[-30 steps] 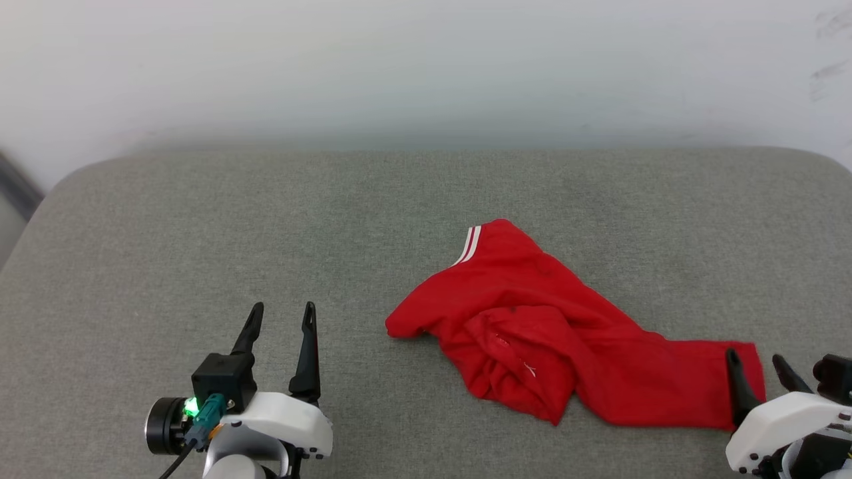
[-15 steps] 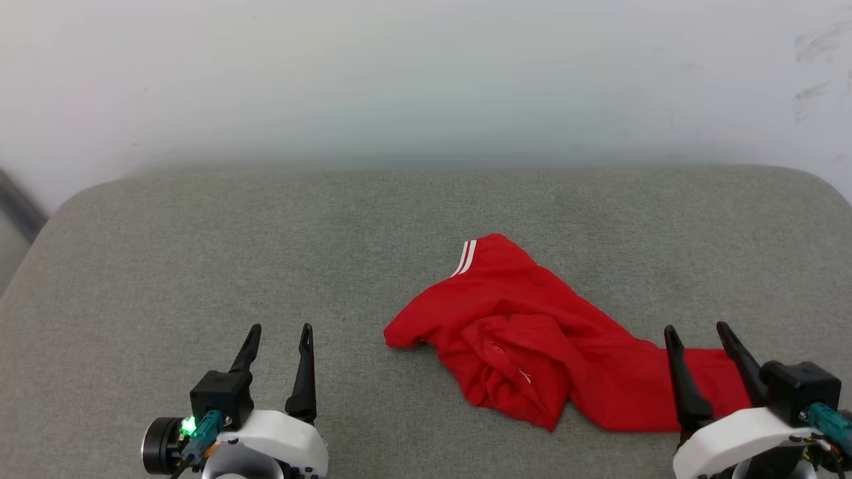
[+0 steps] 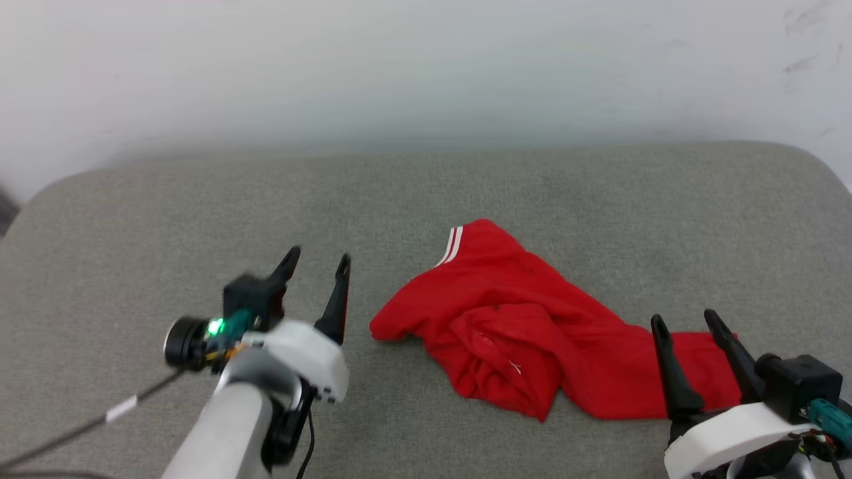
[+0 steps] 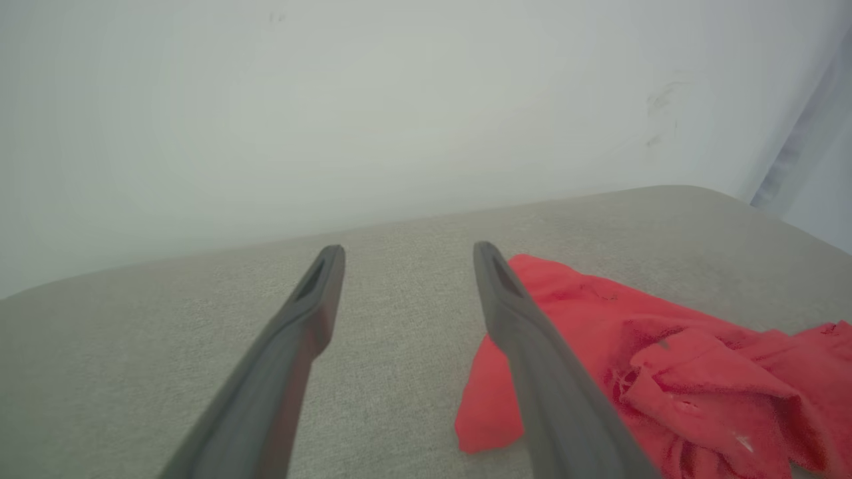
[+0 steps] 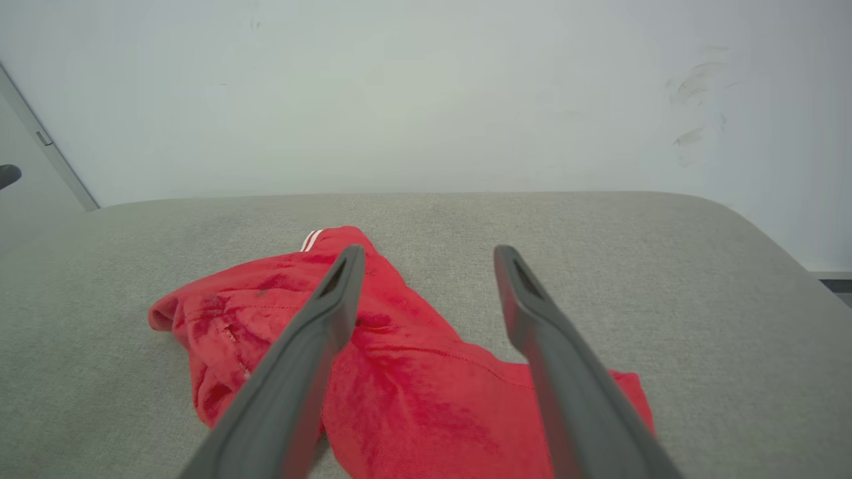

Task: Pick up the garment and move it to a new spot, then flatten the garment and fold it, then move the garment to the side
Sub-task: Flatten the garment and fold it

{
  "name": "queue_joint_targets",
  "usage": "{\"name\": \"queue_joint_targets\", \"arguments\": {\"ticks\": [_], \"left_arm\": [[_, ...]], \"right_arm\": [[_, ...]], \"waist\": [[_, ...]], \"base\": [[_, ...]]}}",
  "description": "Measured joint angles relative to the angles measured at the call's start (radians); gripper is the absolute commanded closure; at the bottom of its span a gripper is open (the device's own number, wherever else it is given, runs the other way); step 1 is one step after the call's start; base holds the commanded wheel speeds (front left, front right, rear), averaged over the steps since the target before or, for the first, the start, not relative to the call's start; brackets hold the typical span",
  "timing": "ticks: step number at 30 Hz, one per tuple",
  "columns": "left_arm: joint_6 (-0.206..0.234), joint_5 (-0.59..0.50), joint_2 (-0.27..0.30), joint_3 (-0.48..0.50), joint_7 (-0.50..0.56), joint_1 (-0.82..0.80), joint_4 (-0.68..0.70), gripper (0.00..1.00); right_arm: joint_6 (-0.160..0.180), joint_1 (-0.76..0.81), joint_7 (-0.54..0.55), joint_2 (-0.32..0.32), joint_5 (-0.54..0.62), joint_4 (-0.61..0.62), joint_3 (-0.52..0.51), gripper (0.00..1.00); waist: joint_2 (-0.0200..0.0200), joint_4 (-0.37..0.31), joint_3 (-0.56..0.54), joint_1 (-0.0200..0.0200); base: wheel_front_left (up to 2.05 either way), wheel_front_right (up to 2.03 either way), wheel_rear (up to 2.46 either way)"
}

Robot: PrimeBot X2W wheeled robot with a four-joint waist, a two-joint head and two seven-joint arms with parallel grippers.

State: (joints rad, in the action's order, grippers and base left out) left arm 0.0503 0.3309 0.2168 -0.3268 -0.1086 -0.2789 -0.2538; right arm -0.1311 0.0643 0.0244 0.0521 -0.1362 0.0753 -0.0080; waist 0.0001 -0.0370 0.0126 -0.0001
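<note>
Left gripper (image 3: 317, 257) is seen with its fingers spread wide and nothing held, just beside the crumpled end of the garment (image 3: 532, 332). The right gripper (image 3: 684, 317) is likewise spread and empty, poised over the garment's opposite end; contact cannot be judged. The red garment is bunched right of centre on the counter (image 3: 466, 186), its striped trim (image 3: 452, 245) turned toward the wall (image 3: 399, 66). The counter is covered in grey fabric, with rounded corners. The pale wall is marked by dark scuffs (image 5: 692, 86).

garment (image 3: 532, 332): soft matt red cloth | table (image 3: 166, 219): grey woven fabric
</note>
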Motion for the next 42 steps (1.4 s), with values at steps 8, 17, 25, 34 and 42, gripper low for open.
{"name": "queue_joint_targets", "arguments": {"ticks": [8, 17, 25, 34, 42], "left_arm": [[-0.148, 0.088, 0.011, -0.087, 0.351, -0.218, -0.183, 0.0], [-0.179, 0.25, 0.059, -0.206, 0.655, -0.295, -0.348, 0.0], [-0.179, 0.397, 0.091, -0.319, 0.81, -0.375, -0.402, 0.56], [-0.181, 0.38, 0.14, -0.376, 0.642, -0.393, -0.401, 1.0], [-0.118, 0.342, 0.247, -0.327, 0.498, -0.367, -0.255, 1.0]], "right_arm": [[0.0, -0.044, -0.008, 0.0, -0.011, -0.007, 0.022, 0.0], [0.0, -0.067, -0.026, 0.0, -0.026, -0.044, 0.033, 0.0], [0.0, -0.088, -0.042, -0.001, -0.045, -0.07, 0.042, 0.0], [0.0, -0.086, -0.041, -0.001, -0.052, -0.092, 0.013, 0.0], [0.0, -0.06, -0.024, -0.001, -0.042, -0.079, -0.008, 0.0]], "waist": [[0.0, -0.041, 0.071, 0.0], [0.0, -0.103, 0.133, 0.0001], [0.0, -0.135, 0.164, 0.0], [-0.0001, -0.114, 0.138, 0.0001], [0.0, -0.054, 0.088, 0.0001]], "base": [[0.0, 0.0, 0.0], [0.0, 0.0, 0.0], [0.0, 0.0, 0.0], [0.0, 0.0, 0.0], [0.0, 0.0, 0.0]]}}
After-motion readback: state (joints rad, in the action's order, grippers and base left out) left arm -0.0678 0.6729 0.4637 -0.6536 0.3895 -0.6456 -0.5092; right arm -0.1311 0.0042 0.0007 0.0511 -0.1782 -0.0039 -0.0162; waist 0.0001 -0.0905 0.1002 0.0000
